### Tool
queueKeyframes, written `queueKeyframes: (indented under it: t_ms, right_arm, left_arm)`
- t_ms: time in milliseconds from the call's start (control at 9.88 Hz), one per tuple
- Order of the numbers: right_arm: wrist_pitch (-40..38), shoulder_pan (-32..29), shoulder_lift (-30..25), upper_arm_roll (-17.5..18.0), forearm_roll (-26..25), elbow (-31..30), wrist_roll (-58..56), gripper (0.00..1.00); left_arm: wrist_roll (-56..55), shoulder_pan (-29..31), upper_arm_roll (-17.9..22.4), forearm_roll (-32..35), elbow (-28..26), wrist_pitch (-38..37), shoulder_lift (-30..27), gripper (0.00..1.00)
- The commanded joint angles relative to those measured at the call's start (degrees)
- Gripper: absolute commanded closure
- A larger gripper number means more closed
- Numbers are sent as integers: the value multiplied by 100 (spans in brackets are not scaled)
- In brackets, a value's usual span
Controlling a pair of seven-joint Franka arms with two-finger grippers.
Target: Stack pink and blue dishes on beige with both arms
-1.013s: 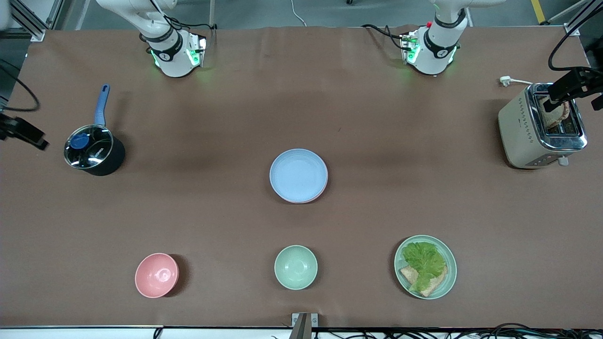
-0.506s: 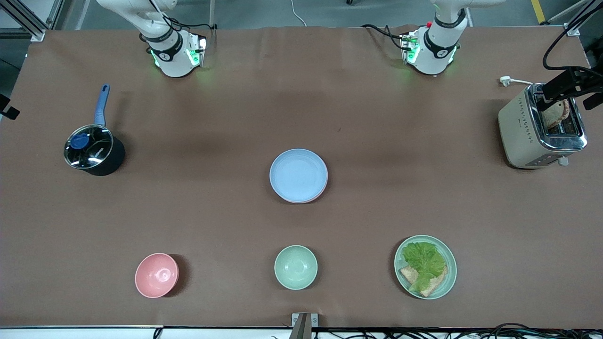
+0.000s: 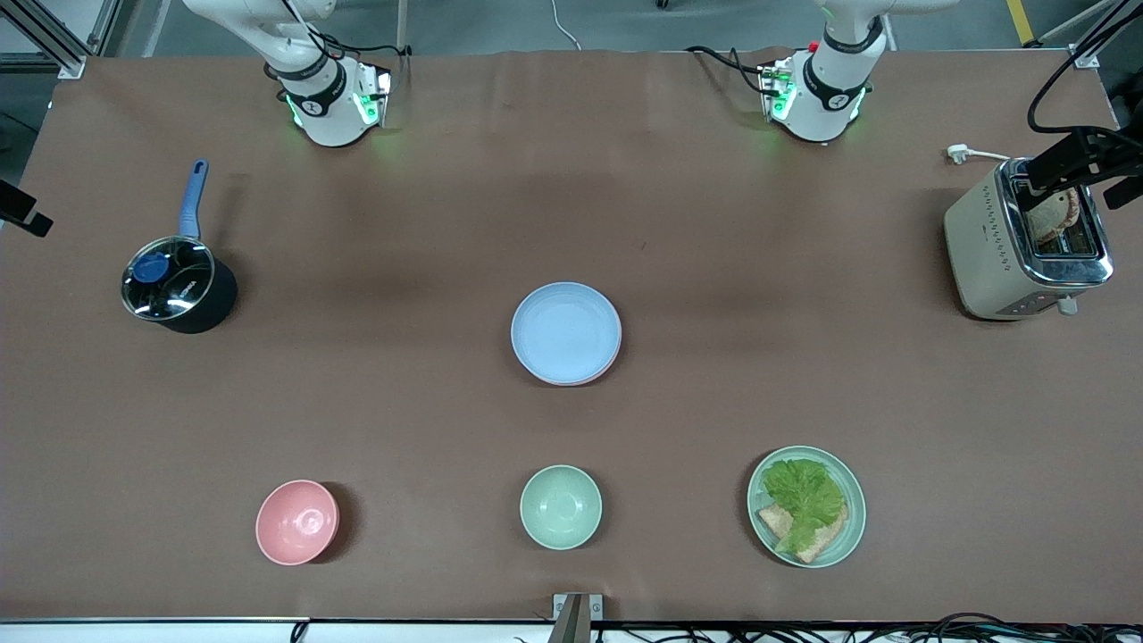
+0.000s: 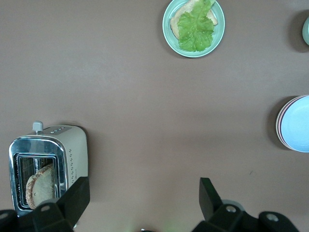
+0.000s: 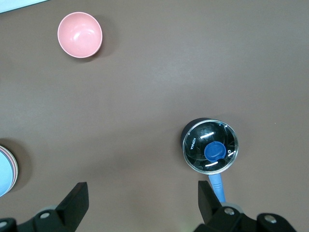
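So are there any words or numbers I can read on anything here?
Pot lid: one short white word near the rim, too small to read for sure.
Toaster: a small dark mark on its side, too blurred to read.
Plates, bowls and table: no writing to be seen.

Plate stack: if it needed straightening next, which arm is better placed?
Nearly a tie, marginally left. Blue plate on pink plate sits midway between the bases. Left gripper hangs by the toaster, right gripper by the pot, both jaws open; the left wrist view shows more of the stack.
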Motion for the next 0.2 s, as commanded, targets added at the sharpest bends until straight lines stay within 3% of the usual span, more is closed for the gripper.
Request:
queueKeyframes:
  t_ms: [0,101]
  right_arm:
    - [-31,-127,-3,91,91,43,-86,0]
    - [-31,-127,-3,91,91,43,-86,0]
  left_arm:
    - [52,-25,-24,75,-300,-4,-101,0]
    - [52,-25,-24,83,-300,-4,-101,0]
